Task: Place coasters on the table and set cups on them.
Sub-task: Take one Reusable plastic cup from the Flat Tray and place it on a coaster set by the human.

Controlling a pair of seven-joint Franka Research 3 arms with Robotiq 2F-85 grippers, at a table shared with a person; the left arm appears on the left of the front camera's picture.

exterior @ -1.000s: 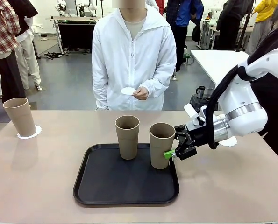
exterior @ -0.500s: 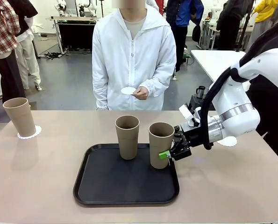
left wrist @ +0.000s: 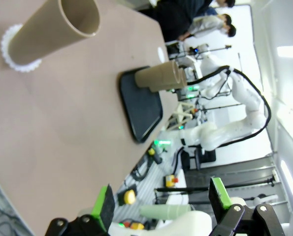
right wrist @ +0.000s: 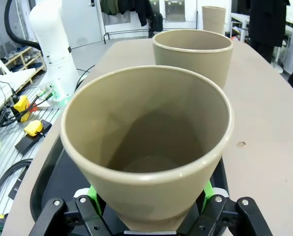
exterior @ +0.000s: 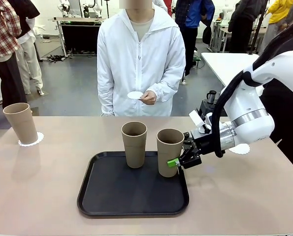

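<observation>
**Front view.**
- Large beige-tan table (exterior: 43, 196); black rounded-square tray (exterior: 116, 196) lies at its middle.
- Right-hand cup (exterior: 170, 151), a tall tapered matte tan-brown tumbler, stands on the tray's right edge.
- Right gripper (exterior: 179, 161), black with green pads, comes in from the side at the cup's lower half. One pad lies against the cup wall.
- Middle cup (exterior: 134, 143), of the same make, stands on the tray, just beside the first.
- Left-hand cup (exterior: 21, 122) stands on a round white lacy paper coaster (exterior: 33, 141) at the table's far left.
- Second coaster (exterior: 241, 149) lies bare on the table, behind the right arm.
- Person's hand (exterior: 148, 98) holds a third coaster (exterior: 135, 95).

**Left wrist view.**
- Left gripper (left wrist: 161, 201): jaws spread wide, nothing between them, well apart from the left-hand cup on its coaster.

**Right wrist view.**
- The right-hand cup sits squarely between the jaws. Green pads (right wrist: 93, 191) press its lower wall on both sides, pinching it.
- The middle cup stands just beyond.
</observation>
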